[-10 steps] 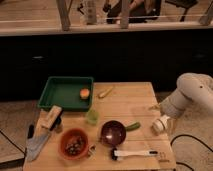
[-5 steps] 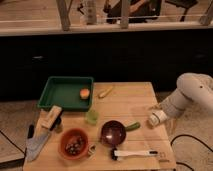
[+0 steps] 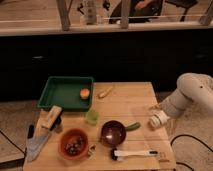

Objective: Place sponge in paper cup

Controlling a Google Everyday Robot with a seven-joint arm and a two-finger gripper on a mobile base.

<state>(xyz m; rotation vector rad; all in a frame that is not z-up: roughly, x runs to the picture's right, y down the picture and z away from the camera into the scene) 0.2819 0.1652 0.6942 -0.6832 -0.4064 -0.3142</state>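
- The bench (image 3: 131, 102) is light wood with a matt finish.
- The green tray (image 3: 62, 94) looks like smooth plastic with a faint sheen.
- The dark purple bowl (image 3: 113, 133) is glossy.
- The orange bowl (image 3: 62, 143) looks smooth and plastic-like.
- The knife (image 3: 36, 147) at the near left has a dull grey blade that looks like metal.
- The end effector (image 3: 158, 120) at the bench's right edge is smooth and white, like the arm (image 3: 192, 95).

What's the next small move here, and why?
Probably ease the gripper left, further over the table. It hangs at the table's right edge, apart from the dark bowl and the green tray, and neither sponge nor paper cup can be told for certain from here.
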